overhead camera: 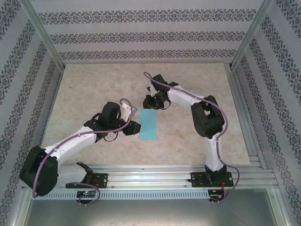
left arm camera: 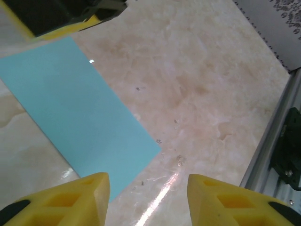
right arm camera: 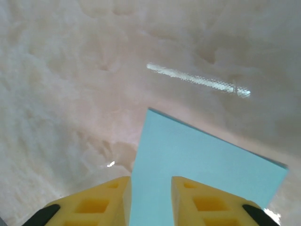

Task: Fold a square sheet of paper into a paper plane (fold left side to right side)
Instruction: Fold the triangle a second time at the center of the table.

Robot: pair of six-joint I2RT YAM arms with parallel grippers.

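Note:
The sheet of paper (overhead camera: 149,124) lies flat on the marble table top as a narrow turquoise-blue rectangle, long side running near to far. A paper plane is out of view. My left gripper (overhead camera: 136,128) hovers at the strip's left edge, near its lower half. In the left wrist view its yellow fingers (left arm camera: 70,197) stand wide apart, open, with the paper (left arm camera: 80,117) just ahead of the left finger. My right gripper (overhead camera: 153,104) sits over the strip's far end. It is open, and the paper (right arm camera: 197,160) lies on the table below the gap between its fingers (right arm camera: 103,202).
An aluminium rail (overhead camera: 155,172) runs along the near table edge and carries both arm bases. Frame rails (overhead camera: 244,117) border the right side, and patterned walls (overhead camera: 141,28) enclose the table. The right gripper's fingers (left arm camera: 70,14) appear at the top left of the left wrist view.

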